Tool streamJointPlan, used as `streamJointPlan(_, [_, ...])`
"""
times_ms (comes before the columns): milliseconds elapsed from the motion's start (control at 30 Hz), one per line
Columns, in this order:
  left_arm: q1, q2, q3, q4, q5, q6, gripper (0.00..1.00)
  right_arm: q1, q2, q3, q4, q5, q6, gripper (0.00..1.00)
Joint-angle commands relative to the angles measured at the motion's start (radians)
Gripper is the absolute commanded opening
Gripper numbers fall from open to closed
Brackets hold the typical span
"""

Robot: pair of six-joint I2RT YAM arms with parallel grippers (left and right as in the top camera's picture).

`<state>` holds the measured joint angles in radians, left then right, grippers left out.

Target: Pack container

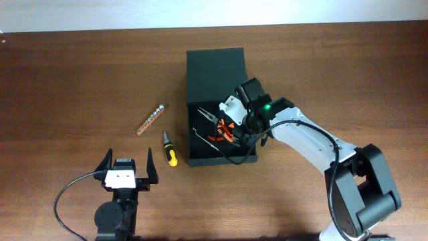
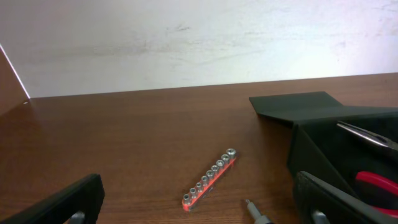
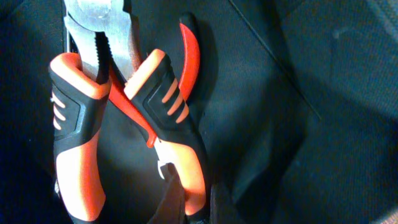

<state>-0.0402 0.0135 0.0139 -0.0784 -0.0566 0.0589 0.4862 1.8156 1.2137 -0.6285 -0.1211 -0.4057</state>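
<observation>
Left jaws wide apart, right jaws together.

The right hand is covering part of the pliers; the left wrist view's edge is cutting off the screwdriver.

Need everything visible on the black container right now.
The container is a dark matte rectangular box standing flat on the wooden table. Its hinged lid is open, swung back toward the far side. Inside lie orange-and-black pliers and red-handled pliers. The right gripper, shut, reaches into it. A yellow-handled screwdriver lies just outside its near left corner, apart.
</observation>
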Motion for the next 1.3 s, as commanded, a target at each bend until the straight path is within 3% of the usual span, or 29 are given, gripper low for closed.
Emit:
streamJointPlan(0, [-0.003, -0.007, -0.005, 0.0, 0.008, -0.002, 0.99, 0.006, 0.011, 0.031, 0.01, -0.002, -0.01, 0.04])
streamJointPlan(200, [-0.003, -0.007, -0.005, 0.0, 0.008, -0.002, 0.99, 0.005, 0.011, 0.031, 0.027, -0.002, -0.009, 0.04])
streamJointPlan(700, [-0.003, -0.007, -0.005, 0.0, 0.008, -0.002, 0.99, 0.005, 0.011, 0.031, 0.05, -0.002, -0.008, 0.24])
streamJointPlan(767, [-0.003, -0.007, -0.005, 0.0, 0.008, -0.002, 0.99, 0.005, 0.01, 0.032, 0.053, -0.003, -0.005, 0.34])
streamJointPlan(867, [-0.003, -0.007, -0.005, 0.0, 0.008, -0.002, 0.99, 0.005, 0.003, 0.048, 0.045, -0.002, 0.023, 0.65])
streamJointPlan(933, [-0.003, -0.007, -0.005, 0.0, 0.008, -0.002, 0.99, 0.005, -0.007, 0.074, 0.028, -0.003, 0.058, 0.78])
streamJointPlan(1067, [-0.003, -0.007, -0.005, 0.0, 0.008, -0.002, 0.99, 0.005, -0.053, 0.157, -0.051, -0.007, 0.08, 0.86])
streamJointPlan(1267, [-0.003, -0.007, -0.005, 0.0, 0.008, -0.002, 0.99, 0.0, -0.213, 0.232, -0.171, -0.006, 0.09, 0.86])
